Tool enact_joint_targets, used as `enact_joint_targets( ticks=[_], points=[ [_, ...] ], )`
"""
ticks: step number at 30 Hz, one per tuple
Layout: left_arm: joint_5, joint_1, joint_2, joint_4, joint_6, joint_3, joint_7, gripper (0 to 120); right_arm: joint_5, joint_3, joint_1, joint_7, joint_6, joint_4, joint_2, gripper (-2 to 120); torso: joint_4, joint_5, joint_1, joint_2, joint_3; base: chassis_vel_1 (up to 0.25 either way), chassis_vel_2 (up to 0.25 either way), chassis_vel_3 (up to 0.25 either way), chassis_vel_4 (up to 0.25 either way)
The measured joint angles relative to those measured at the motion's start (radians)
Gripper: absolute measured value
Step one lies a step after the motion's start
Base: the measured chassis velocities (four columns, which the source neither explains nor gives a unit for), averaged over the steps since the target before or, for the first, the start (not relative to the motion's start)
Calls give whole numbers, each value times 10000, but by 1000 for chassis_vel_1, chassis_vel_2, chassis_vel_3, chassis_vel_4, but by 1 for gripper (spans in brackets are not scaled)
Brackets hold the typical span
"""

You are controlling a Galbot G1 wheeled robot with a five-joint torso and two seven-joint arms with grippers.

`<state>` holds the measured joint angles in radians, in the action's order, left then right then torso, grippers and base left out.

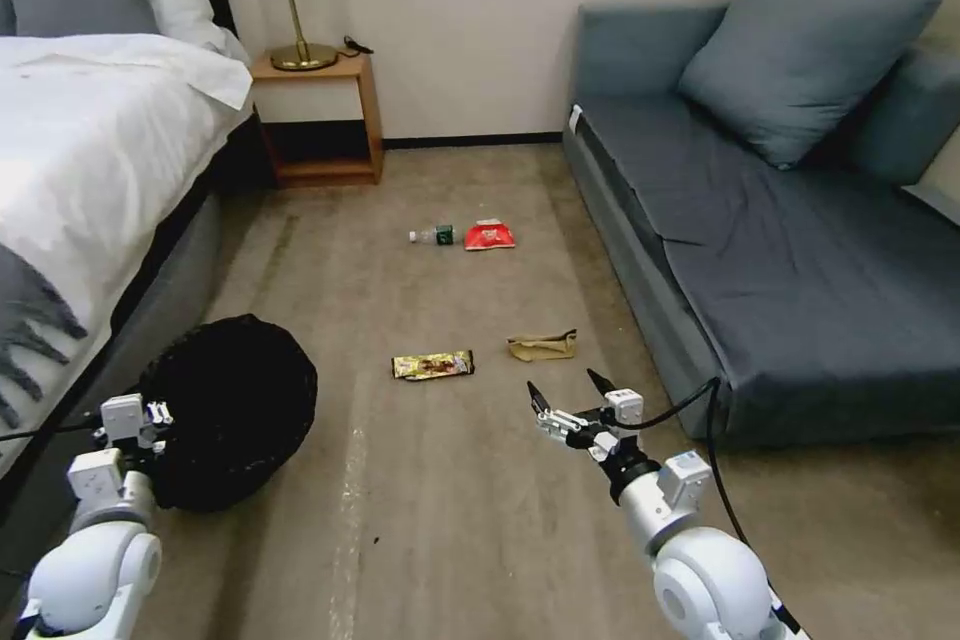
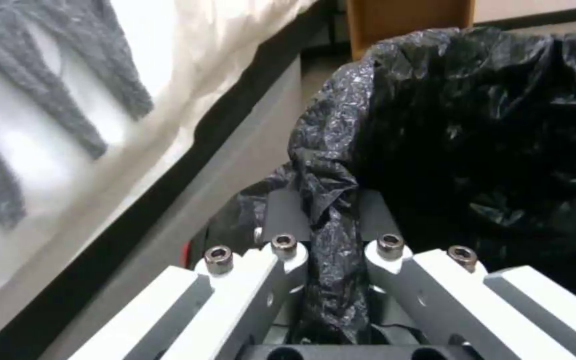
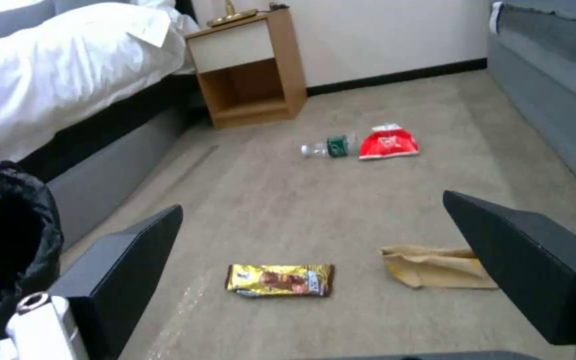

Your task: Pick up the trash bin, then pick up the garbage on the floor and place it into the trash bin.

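Note:
The trash bin (image 1: 235, 410), lined with a crinkly black bag, is at my lower left beside the bed. My left gripper (image 1: 150, 415) is shut on its rim; in the left wrist view a fold of the bag (image 2: 331, 240) is pinched between the fingers (image 2: 285, 212). The garbage lies on the carpet ahead: a gold-brown wrapper (image 1: 433, 365), a crumpled brown paper bag (image 1: 542, 346), a red packet (image 1: 489, 236) and a small clear bottle (image 1: 432, 235). My right gripper (image 1: 570, 390) hangs open and empty above the floor, just short of the paper bag (image 3: 435, 267) and the wrapper (image 3: 280, 280).
The bed (image 1: 90, 140) runs along the left, with a wooden nightstand (image 1: 320, 120) and lamp at the back. A blue-grey sofa (image 1: 800, 250) fills the right side. A black cable (image 1: 700, 410) loops off my right arm near the sofa's corner. Carpet lies open between bed and sofa.

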<state>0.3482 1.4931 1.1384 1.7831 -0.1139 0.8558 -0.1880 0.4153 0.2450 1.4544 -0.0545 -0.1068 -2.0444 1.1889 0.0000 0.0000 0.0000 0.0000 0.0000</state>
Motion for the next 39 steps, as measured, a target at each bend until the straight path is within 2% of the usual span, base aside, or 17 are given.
enact_joint_targets(
  ticks=[39],
  points=[
    [21, -63, -48, -340, 203, 106, -10, 6, -161, -79, 13, 78, 46, 177, 29, 100, 0, 0, 0, -1, 0, -95, 96, 95, -95]
  ],
)
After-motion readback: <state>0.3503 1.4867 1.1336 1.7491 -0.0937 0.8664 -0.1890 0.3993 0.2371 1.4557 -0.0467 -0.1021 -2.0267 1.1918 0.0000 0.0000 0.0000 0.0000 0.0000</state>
